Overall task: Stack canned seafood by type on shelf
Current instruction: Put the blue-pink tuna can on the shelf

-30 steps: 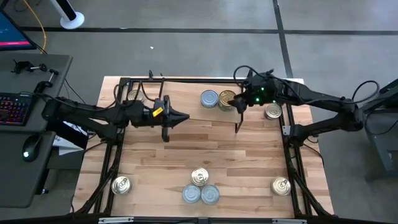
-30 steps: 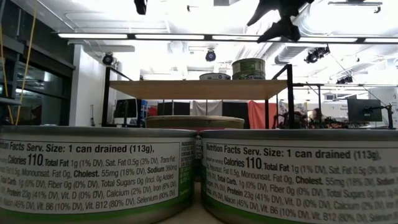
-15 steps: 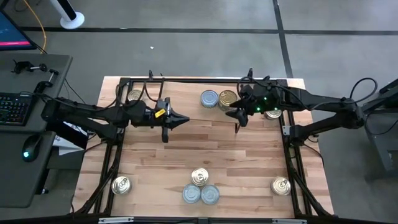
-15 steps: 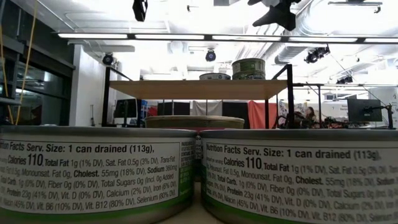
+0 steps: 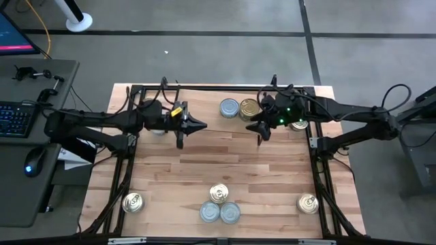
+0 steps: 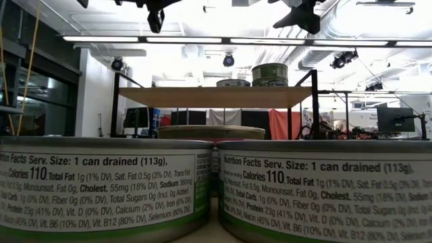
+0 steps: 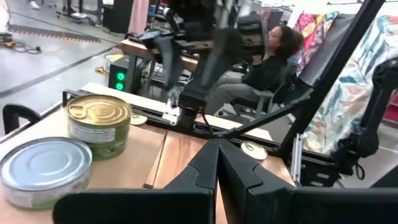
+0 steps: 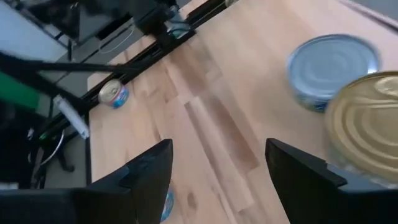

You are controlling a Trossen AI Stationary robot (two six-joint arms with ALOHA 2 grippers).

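Observation:
Two tins stand side by side on the shelf [image 5: 204,102]: a pale blue-silver one [image 5: 229,107] and a gold one [image 5: 248,107], which in the low view [image 6: 270,73] is the top of a stack of two. My right gripper [image 8: 217,180] hovers open above the shelf, just right of the gold tin [image 8: 367,124], tipped downward. My left gripper [image 7: 217,152] is shut and empty, pointing level toward those tins from the shelf's left part [image 5: 197,124]. Another tin [image 5: 298,123] shows partly under the right arm.
On the tabletop near the front edge lie a gold tin [image 5: 219,194] behind two silver ones [image 5: 210,212] [image 5: 230,213]. Single tins sit at the front left [image 5: 132,202] and front right [image 5: 308,203]. Black frame rails run along both table sides. A person sits beyond the table [image 7: 267,62].
My left gripper has sunk a little, still shut; it now shows at the top of the low view. My right gripper has shifted a little toward the table's left and near side and rolled, staying open. The tins have kept still.

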